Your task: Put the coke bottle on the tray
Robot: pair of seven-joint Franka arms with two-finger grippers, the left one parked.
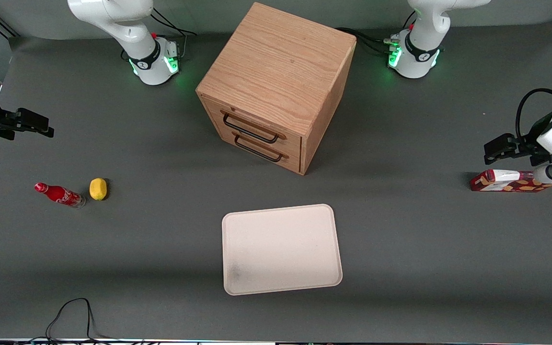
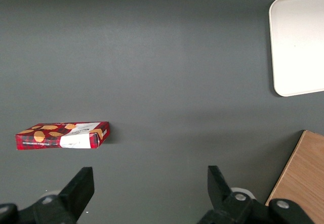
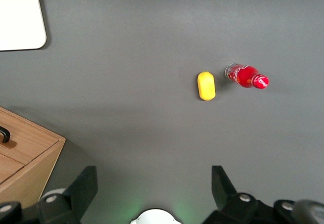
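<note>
Since the coke bottle (image 1: 59, 194) hasn't been touched yet, the step here is just the reach and grab, so it's all about lining up well. The bottle lies on its side in the right wrist view, cap pointing sideways, with the lemon (image 1: 97, 189) just beside it but not touching. I'd come down with the fingers straddling the red body below the cap, and turn the wrist so neither finger drops into the gap on the lemon's side, otherwise it'll nudge the lemon or roll the bottle. It's slim and probably light, so I'd guess it rolls easily if a finger clips it before closing.

The gripper (image 1: 34, 123) is hanging up high at the working arm's end of the table, fingers (image 3: 83, 186) spread wide apart and holding nothing. The bottle sits on the table nearer the front camera than the gripper and well below it, so there's a fair way to travel forward and down.

The tray (image 1: 281, 249) lies flat in front of the drawer cabinet (image 1: 276, 86), well apart from the bottle, toward the middle of the table. Nothing's on it, so loads of room for the drop later
</note>
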